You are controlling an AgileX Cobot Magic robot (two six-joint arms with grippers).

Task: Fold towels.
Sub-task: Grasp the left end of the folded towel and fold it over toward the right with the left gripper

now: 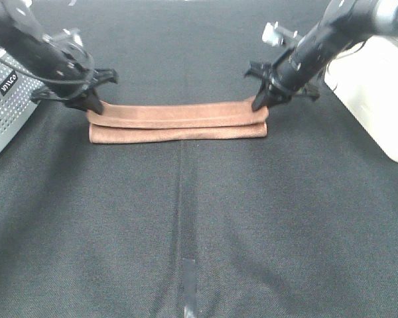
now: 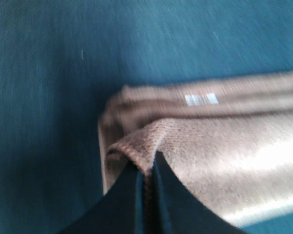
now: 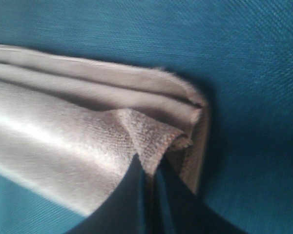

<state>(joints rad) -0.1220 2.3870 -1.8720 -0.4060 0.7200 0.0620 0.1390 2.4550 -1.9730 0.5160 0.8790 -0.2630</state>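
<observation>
Left arm [image 1: 26, 40] and right arm [image 1: 338, 30] run off the top of the high view. Grey perforated box [image 1: 3, 109] cropped at the left edge, white bin [image 1: 375, 93] at the right. Left wrist view is smeared: the white tag [image 2: 201, 99] on the towel [image 2: 224, 151] is unreadable. The pinched hem vanishes between the tips of the left tool [image 2: 147, 163] and right tool [image 3: 149, 163]; lower layers hide under the top fold.

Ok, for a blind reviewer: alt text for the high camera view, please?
A brown towel, folded into a long strip, lies on a black tabletop; the left claw and right claw each pinch one end.
</observation>
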